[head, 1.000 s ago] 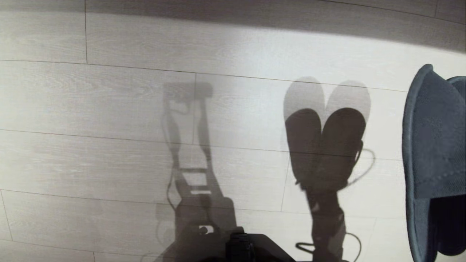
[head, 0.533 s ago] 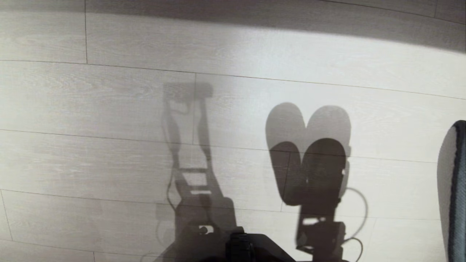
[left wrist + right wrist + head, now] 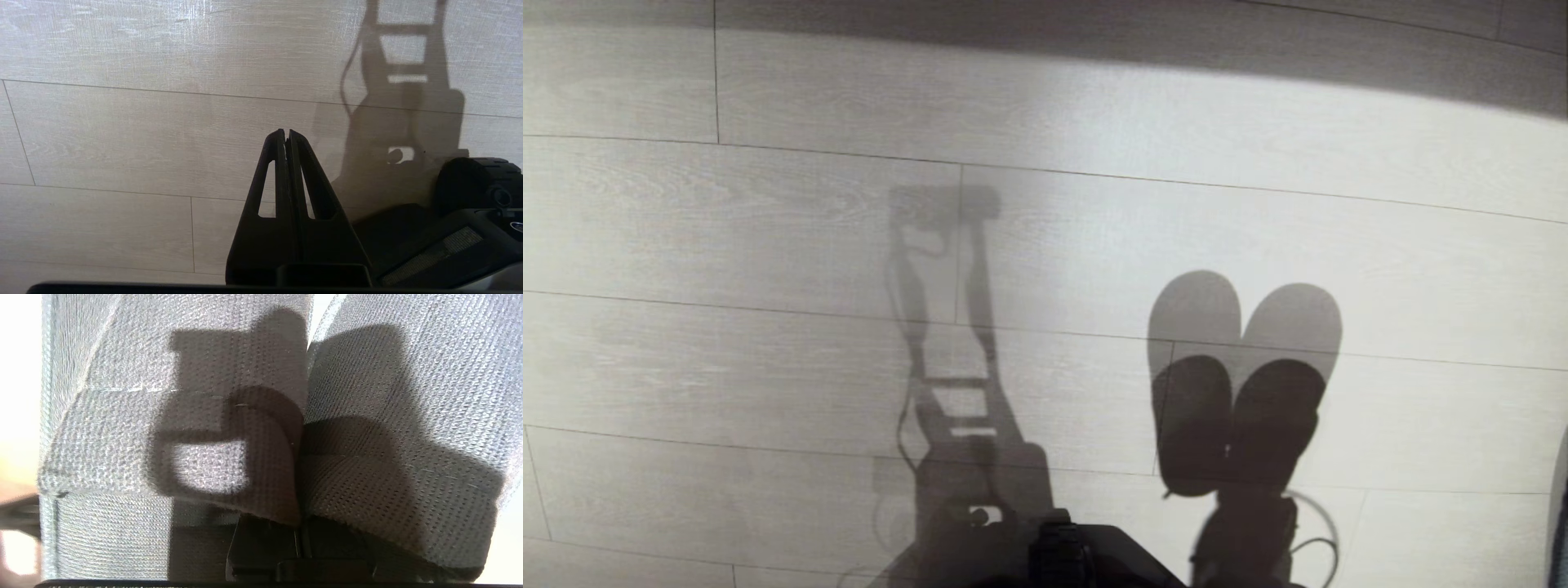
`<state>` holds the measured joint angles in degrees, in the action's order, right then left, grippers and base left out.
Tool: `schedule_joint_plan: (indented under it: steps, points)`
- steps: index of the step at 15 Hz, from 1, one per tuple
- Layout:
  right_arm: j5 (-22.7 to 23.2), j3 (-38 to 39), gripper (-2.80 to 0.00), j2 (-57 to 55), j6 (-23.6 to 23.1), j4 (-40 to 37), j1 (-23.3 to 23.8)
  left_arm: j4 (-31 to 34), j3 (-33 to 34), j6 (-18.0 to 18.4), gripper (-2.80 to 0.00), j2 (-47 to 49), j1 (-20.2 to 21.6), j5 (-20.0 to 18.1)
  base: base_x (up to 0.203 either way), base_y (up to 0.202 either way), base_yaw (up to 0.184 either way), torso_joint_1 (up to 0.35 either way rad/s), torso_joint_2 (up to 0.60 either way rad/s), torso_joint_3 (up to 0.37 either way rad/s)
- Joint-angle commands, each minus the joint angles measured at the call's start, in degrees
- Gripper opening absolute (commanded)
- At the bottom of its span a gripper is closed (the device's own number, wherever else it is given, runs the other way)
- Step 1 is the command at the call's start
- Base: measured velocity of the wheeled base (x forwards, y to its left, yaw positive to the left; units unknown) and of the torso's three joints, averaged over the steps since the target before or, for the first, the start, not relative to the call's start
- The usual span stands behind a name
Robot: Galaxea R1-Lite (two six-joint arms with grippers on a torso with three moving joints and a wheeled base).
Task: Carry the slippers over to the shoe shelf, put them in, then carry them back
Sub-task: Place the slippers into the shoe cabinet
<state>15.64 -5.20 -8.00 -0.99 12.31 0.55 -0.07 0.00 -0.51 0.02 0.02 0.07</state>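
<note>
Both blue-grey fabric slippers fill the right wrist view, held side by side and meeting along their inner edges. My right gripper is shut on them where they meet, its fingertips hidden under the fabric. In the head view only a dark sliver of the slippers shows at the right edge, and their heart-shaped shadow lies on the floor. My left gripper hangs parked over the floor, shut and holding nothing. The shoe shelf is out of view.
Pale wood-plank floor spreads all around, with a darker shadow band along the far side. The robot's dark base sits at the near edge, also seen in the left wrist view. The left arm's shadow falls ahead of the base.
In the head view the slippers slid out past the right edge, from a large shape to a sliver. Their shadow moved toward the near edge. The left arm has kept still.
</note>
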Motion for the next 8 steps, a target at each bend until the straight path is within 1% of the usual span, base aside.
schedule_joint_plan:
  steps: [1, 2, 4, 5, 7, 8]
  points:
    - [-2.84, 2.59, -2.8, 3.74, -0.54, -0.16, -0.02, -0.01, 0.09, -0.02, -2.8, -0.11, -0.02, 0.01, 0.0, 0.0, 0.0, 0.0, 0.0, 0.0]
    - [-4.38, 3.58, -2.8, 5.76, -0.78, -1.57, -0.03, -0.01, 0.04, -0.02, -2.8, -0.11, 0.06, 0.01, 0.0, 0.0, 0.0, 0.0, 0.0, 0.0]
    - [-6.79, 3.33, -2.8, 8.15, -0.89, -7.2, -0.02, -0.01, 0.03, -0.02, -2.8, -0.11, -0.01, 0.01, 0.0, 0.0, 0.0, 0.0, 0.0, 0.0]
    - [-7.79, 3.0, -2.8, 8.09, -0.94, -8.07, -0.02, -0.01, 0.06, -0.02, -2.8, -0.09, 0.0, 0.01, 0.0, 0.0, 0.0, 0.0, 0.0, 0.0]
    - [-8.38, 2.95, -2.8, 8.09, -1.29, -8.5, -0.02, -0.01, 0.03, -0.02, -2.8, -0.02, 0.01, 0.01, 0.0, 0.0, 0.0, 0.0, 0.0, 0.0]
    - [-9.73, 3.74, -2.8, 8.09, -2.11, -8.13, -0.02, -0.01, 0.05, -0.02, -2.8, -0.11, 0.06, 0.01, 0.0, 0.0, 0.0, 0.0, 0.0, 0.0]
